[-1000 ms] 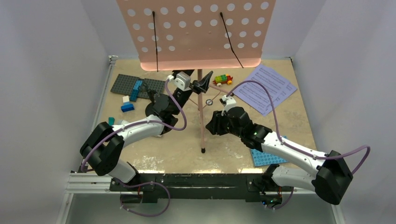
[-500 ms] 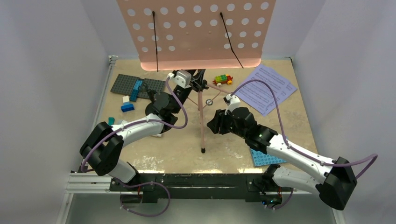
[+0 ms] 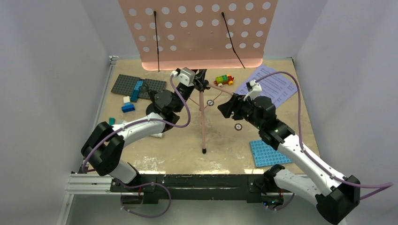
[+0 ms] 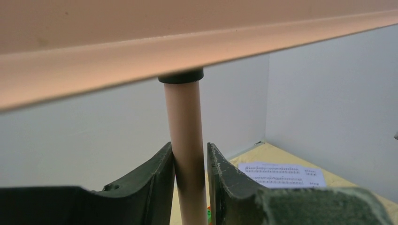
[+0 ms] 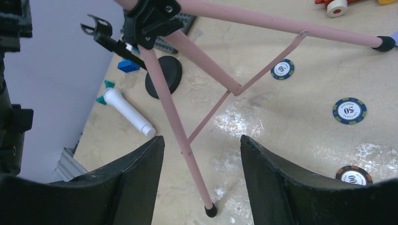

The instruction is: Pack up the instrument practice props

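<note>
Top external view: pink music stand [image 3: 202,123] stands in the middle of the table [image 3: 178,150], its holey desk [image 3: 202,33] up high at the far side
Left claw [image 4: 189,180]: closing around the stand's pink pole, just under the desk
Right claw [image 5: 202,154]: fingers apart, nothing in it, near the stand's legs, on their right
Sheet-music pages [image 3: 270,89]: flat on the table, far right
Microphone [image 5: 126,110]: lying on the table at the left, near the black round base of the mic stand [image 5: 163,77]
Poker chips [image 5: 349,111]: three flat on the table by the stand's legs
</note>
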Robot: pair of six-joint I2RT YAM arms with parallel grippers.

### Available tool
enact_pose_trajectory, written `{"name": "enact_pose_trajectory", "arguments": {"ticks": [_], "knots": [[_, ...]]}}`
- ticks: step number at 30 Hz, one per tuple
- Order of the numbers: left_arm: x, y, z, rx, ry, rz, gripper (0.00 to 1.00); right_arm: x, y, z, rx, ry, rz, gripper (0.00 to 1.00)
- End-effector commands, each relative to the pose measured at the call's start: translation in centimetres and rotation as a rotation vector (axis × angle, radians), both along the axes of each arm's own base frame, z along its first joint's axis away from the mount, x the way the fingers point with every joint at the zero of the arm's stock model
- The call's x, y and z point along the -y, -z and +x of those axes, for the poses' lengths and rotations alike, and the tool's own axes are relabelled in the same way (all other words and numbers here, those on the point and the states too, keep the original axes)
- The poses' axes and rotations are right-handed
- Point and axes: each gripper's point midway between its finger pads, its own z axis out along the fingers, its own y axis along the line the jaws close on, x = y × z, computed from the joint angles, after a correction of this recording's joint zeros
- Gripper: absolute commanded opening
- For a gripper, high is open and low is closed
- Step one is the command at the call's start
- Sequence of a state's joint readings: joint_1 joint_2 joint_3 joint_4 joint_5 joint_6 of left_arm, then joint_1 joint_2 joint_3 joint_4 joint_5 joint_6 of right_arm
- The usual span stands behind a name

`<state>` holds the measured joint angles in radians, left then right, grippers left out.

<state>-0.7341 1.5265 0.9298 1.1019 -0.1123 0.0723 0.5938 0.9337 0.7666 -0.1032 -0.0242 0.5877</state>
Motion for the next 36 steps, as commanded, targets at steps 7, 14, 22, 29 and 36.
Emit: {"name": "enact_pose_trajectory", "arguments": {"ticks": [7, 14, 22, 29, 36], "knots": [[0.5, -1.5, -0.8, 0.036, 0.037, -0.001, 0.03, -1.5, -3.7, 1.5, -0.08, -0.108, 0.349, 0.67], [0.6, -0.8, -1.8, 0.026, 0.076, 0.009, 0.0, -4.0, -5.6, 3.2, -0.199, -0.214, 0.571, 0.69], [0.5, -0.5, -2.6, 0.032, 0.102, 0.022, 0.0, -5.6, -5.7, 6.2, -0.304, -0.24, 0.682, 0.65], [1.0, -0.4, -3.1, 0.044, 0.135, 0.039, 0.0, -6.6, -7.0, 7.8, -0.315, -0.272, 0.72, 0.61], [1.2, -0.2, -3.2, 0.045, 0.148, 0.046, 0.0, -7.1, -6.1, 7.9, -0.352, -0.297, 0.645, 0.46]]}}
